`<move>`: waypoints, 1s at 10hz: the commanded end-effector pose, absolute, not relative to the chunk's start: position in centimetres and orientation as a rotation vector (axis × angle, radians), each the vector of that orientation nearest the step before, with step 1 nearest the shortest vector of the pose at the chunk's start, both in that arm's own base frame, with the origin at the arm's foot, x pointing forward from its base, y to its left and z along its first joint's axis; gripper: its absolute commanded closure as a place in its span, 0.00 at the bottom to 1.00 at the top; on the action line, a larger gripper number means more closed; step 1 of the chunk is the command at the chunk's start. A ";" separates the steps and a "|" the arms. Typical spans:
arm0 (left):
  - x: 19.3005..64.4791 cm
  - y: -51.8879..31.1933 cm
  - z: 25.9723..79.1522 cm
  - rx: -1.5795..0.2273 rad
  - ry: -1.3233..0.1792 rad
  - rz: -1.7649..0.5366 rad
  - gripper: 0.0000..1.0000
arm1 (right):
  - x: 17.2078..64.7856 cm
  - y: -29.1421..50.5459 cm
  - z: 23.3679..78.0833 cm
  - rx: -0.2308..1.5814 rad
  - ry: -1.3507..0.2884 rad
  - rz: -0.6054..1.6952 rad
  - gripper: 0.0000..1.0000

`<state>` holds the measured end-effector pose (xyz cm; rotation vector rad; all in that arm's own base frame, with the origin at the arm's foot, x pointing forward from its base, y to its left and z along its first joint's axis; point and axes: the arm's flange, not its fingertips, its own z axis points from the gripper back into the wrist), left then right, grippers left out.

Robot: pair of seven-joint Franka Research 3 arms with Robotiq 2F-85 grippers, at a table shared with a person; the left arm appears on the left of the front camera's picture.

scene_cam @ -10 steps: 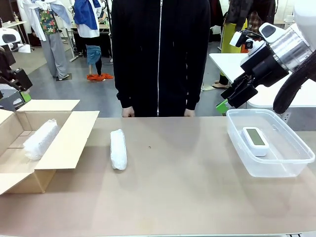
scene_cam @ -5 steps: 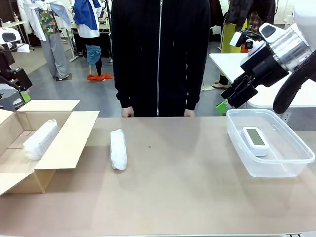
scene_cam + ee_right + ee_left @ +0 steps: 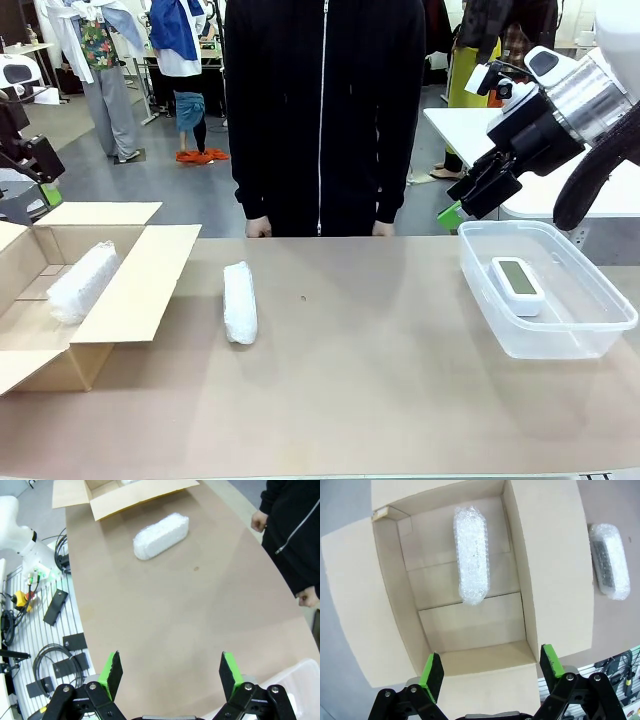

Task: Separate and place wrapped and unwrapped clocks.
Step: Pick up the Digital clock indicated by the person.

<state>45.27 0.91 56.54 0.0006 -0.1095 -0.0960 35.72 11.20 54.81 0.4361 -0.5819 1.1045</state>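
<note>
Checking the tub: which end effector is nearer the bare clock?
Right. The right end effector hovers by the far corner of the clear tub, near the clock; the left end effector hangs across the table, over the cardboard box.

Front camera: fixed at the robot's edge of the table [image 3: 380, 380], facing the person [image 3: 322, 110] at 12 o'clock. Left wrist camera: high, looking straight down into the cardboard box [image 3: 470, 625]. Right wrist camera: high, oblique across the tabletop. All three share the bubble-wrap bundle [image 3: 239, 301] lying loose on the table.
</note>
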 end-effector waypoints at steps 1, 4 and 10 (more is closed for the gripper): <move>45.2 1.0 56.8 0.002 -0.119 -0.110 0.00 | 35.8 11.0 54.9 0.434 -0.576 1.124 0.00; 45.2 1.0 56.8 0.002 -0.119 -0.110 0.00 | 35.8 11.0 54.9 0.434 -0.576 1.124 0.00; 45.0 -2.6 57.6 -0.086 -0.142 -0.284 0.00 | 35.8 11.0 54.9 0.434 -0.576 1.124 0.00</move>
